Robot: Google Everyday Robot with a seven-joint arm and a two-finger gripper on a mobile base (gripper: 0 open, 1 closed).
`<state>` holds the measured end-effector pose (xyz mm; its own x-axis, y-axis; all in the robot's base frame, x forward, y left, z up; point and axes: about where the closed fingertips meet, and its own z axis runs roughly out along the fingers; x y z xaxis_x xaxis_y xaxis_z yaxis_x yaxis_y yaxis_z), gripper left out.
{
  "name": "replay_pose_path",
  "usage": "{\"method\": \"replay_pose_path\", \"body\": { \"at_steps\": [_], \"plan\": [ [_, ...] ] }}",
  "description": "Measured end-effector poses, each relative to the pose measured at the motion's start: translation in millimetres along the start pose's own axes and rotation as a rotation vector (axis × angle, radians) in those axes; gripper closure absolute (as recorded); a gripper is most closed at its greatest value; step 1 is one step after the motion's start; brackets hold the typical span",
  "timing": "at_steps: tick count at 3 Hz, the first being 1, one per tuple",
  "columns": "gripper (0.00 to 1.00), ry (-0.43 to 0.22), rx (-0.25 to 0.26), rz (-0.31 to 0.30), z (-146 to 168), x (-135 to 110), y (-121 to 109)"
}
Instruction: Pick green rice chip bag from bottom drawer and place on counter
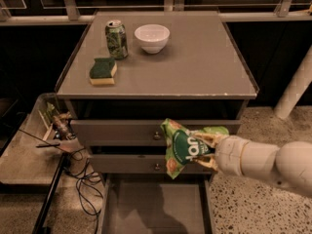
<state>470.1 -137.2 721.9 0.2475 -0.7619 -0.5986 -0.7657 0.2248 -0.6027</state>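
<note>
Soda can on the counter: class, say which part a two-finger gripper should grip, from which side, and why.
Probably the upper side wall, from above: the soda can stands upright, with the bowl close on its right and the sponge low in front. The gripper is before the drawers, shut on the chip bag.
</note>
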Motion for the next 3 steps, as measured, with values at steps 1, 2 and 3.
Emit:
{"method": "replay_pose_path", "body": {
  "at_steps": [1, 2, 3],
  "plan": [
    [1.0, 0.0, -0.023, -0.024, -19, -38, -42],
    [1.0, 0.102, -0.023, -0.066, -22, -89, -81],
    [1.0, 0.103, -0.018, -0.071, -22, -91, -84]
  ]
}}
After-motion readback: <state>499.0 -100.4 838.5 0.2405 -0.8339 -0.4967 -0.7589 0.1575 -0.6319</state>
